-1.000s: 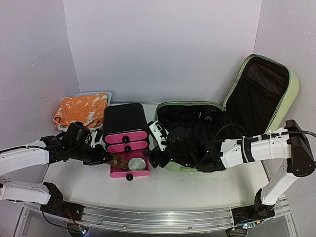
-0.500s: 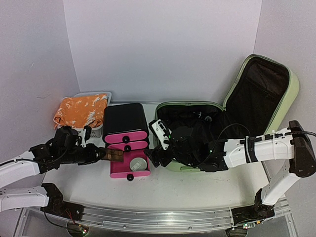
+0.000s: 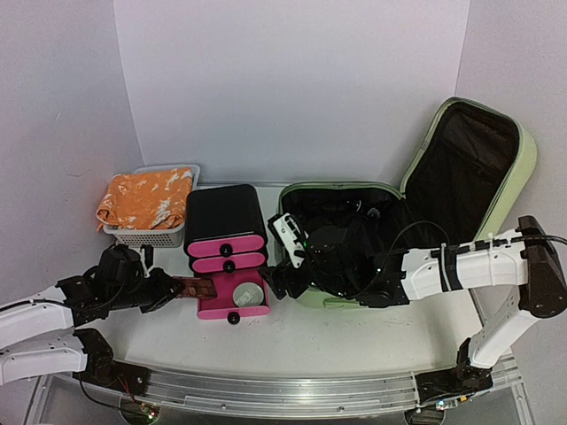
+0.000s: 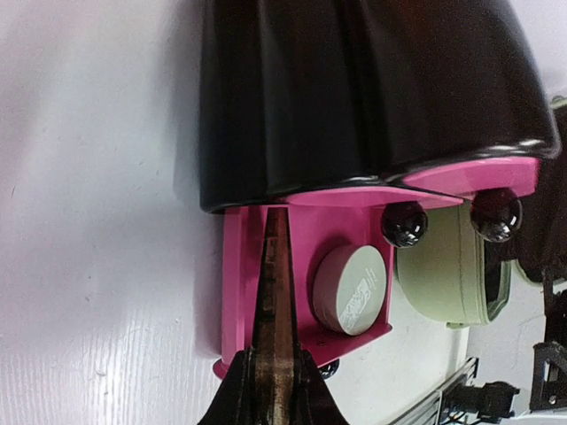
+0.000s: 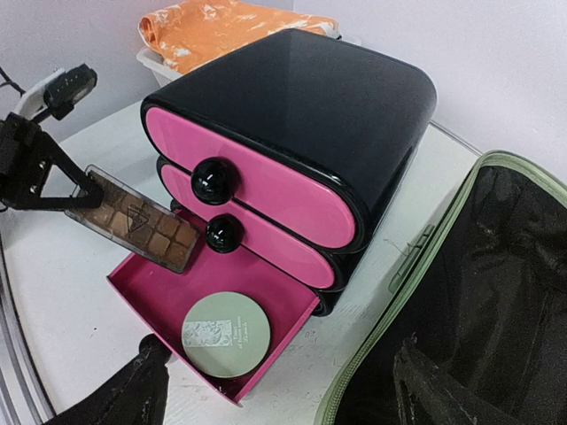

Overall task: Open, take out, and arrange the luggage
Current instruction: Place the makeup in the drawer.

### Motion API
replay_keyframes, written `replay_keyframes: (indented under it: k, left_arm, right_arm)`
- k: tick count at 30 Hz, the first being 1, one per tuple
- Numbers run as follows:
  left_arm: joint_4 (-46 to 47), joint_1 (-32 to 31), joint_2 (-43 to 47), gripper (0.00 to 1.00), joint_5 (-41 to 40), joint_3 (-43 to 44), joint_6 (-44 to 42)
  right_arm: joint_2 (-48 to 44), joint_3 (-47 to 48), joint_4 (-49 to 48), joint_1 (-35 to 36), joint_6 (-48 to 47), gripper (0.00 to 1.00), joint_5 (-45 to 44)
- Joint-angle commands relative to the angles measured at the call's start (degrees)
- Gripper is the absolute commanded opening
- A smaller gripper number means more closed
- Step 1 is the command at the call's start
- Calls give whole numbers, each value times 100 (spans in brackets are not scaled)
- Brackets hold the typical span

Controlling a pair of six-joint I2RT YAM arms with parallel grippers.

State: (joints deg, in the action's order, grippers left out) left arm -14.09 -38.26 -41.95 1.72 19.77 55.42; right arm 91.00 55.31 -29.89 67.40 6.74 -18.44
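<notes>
**Luggage (image 3: 524, 164) open, unpacking judged partly done**

It sits at three o'clock on the table, lid raised, with dark contents seemingly left inside. The left gripper (image 3: 177, 288) is clamped on a brown palette (image 3: 202, 287) over the open bottom drawer (image 3: 232, 311), where a round compact (image 3: 247, 292) already lies. The right gripper (image 3: 278, 283) hangs empty, jaws spread, at the luggage's nine o'clock edge. An orange cloth (image 3: 146, 197) fills the basket (image 3: 146, 235) at ten o'clock.

A row of three on the table (image 3: 292, 341)
Far left we see the basket (image 3: 142, 235) with a cloth (image 3: 146, 199) in it; beside it the drawer box (image 3: 223, 212), its lowest drawer (image 3: 217, 309) pulled near, a round tin (image 3: 247, 293) inside, a palette (image 3: 199, 287) over its left edge; rightmost the luggage (image 3: 337, 185), lid (image 3: 465, 164) raised on its right
</notes>
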Motion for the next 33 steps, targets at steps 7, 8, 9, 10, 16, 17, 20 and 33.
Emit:
replay_keyframes:
  k: [7, 8, 9, 10, 16, 17, 20, 33]
  left_arm:
    - [308, -287, 645, 0, -857, -405, 1643]
    - [310, -294, 589, 0, -864, -354, 1659]
    - [311, -302, 504, 1, -845, -307, 1682]
    - [316, -317, 414, 1, -837, -248, 1707]
    - [314, -534, -30, 1, -1256, -148, 2340]
    - [315, -654, -59, 1, -1455, -149, 2531]
    - [311, -978, -152, 1, -2086, -98, 3033]
    - [310, -1471, -1120, 34, -2340, 267, 3569]
  right_arm:
    - [-135, -12, -211, -29, 232, 87, 96]
    - [-135, -4, -210, -25, 231, 87, 95]
    - [-128, 4, -212, -25, 223, 87, 92]
    - [-120, 13, -211, -25, 222, 87, 90]
    - [-113, 17, -211, -25, 230, 87, 94]
    - [-118, 9, -214, -25, 235, 87, 95]
    - [-138, -18, -211, -25, 240, 87, 89]
    - [-328, -140, -222, -86, 150, 87, 7]
